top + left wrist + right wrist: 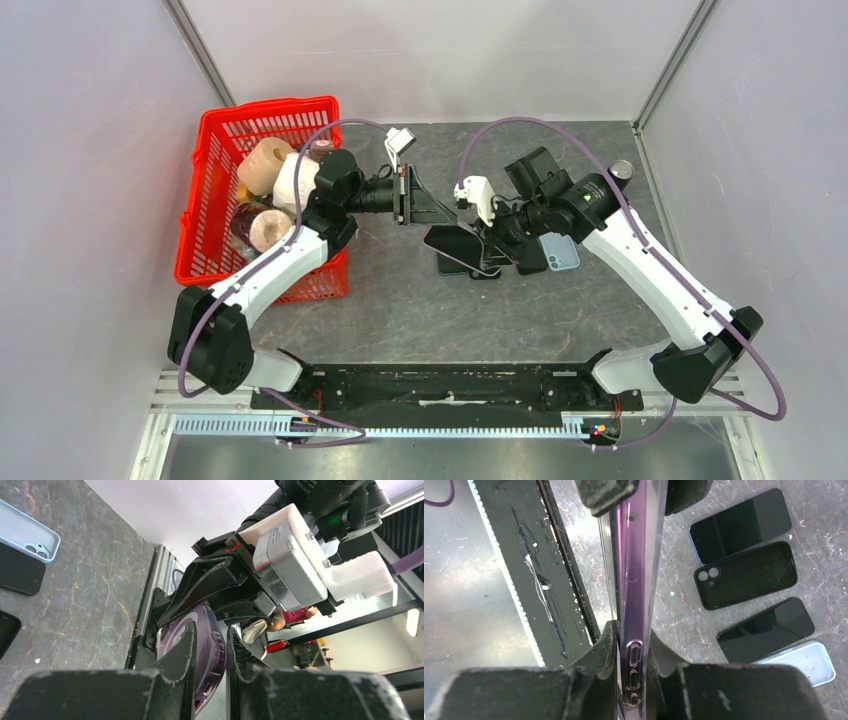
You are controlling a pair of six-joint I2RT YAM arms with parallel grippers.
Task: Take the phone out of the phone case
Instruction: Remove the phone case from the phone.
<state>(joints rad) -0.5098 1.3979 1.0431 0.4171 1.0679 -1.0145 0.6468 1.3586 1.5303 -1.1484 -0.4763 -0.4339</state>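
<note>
Purple cased phone [634, 580] is being clamped between left gripper [210, 647] and right gripper [631, 645]; prying the phone case [608, 570] off looks next

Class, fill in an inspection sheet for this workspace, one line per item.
Surface: grey marbled table.
Job's things: purple phone in its clear case, held on edge between both grippers.
Clutter: red basket of rolls at the left; dark phones and a pale blue case lying flat.
Grippers: left gripper and right gripper both shut on the phone.
Cables: purple cables looping above the table.
Surroundings: plain white walls.
</note>
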